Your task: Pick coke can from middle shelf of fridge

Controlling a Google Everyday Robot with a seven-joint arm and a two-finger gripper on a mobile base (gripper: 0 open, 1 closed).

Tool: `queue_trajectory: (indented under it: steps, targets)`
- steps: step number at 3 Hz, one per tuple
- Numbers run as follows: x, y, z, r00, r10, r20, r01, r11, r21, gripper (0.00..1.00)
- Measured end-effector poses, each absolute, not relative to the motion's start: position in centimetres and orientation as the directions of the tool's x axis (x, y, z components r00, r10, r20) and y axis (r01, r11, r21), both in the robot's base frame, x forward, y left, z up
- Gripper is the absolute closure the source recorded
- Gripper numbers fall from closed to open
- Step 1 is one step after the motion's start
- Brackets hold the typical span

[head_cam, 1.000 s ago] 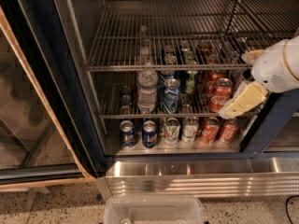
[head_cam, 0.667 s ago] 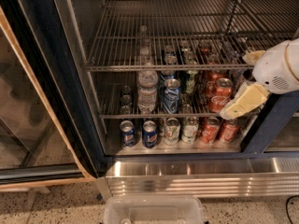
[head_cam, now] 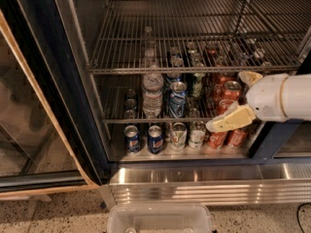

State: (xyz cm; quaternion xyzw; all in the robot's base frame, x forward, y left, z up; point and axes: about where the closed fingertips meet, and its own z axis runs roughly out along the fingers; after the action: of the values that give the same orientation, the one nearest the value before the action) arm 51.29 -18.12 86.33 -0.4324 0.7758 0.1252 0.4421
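Observation:
The fridge (head_cam: 63, 81) stands open with its dark frame. Red coke cans (head_cam: 232, 89) stand at the right end of the middle shelf (head_cam: 116, 121), a grey wire rack. My gripper (head_cam: 236, 99) reaches in from the right at that shelf's height, with a white wrist and cream fingers. One finger (head_cam: 228, 122) lies low in front of the red cans; the other fingertip (head_cam: 250, 76) shows above them. The fingers are spread apart and hold nothing. The nearest coke can sits between them, partly hidden by the lower finger.
A clear water bottle (head_cam: 152, 93), a blue Pepsi can (head_cam: 178, 98) and a green can (head_cam: 197, 84) share the middle shelf. Blue, silver and red cans (head_cam: 155, 139) line the floor below. The upper wire rack (head_cam: 194, 33) is bare. The glass door (head_cam: 29, 106) hangs open at the left; a plastic bin (head_cam: 160, 220) sits below.
My gripper has moved left and down, deeper into the fridge towards the red cans on the middle shelf. The cans have not moved.

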Motion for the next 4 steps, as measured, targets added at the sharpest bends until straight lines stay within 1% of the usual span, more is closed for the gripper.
queue_trajectory:
  steps: [1, 2, 4]
  targets:
    - [50.8, -17.3, 84.7, -0.186, -0.433, -0.882, -0.723, 0.668, -0.175, 0.0]
    - [51.2, -17.6, 87.1, -0.124, -0.387, -0.914, -0.661, 0.719, -0.214, 0.0]
    - [51.2, -17.3, 87.0, -0.121, -0.376, -0.918, -0.659, 0.723, -0.209, 0.0]
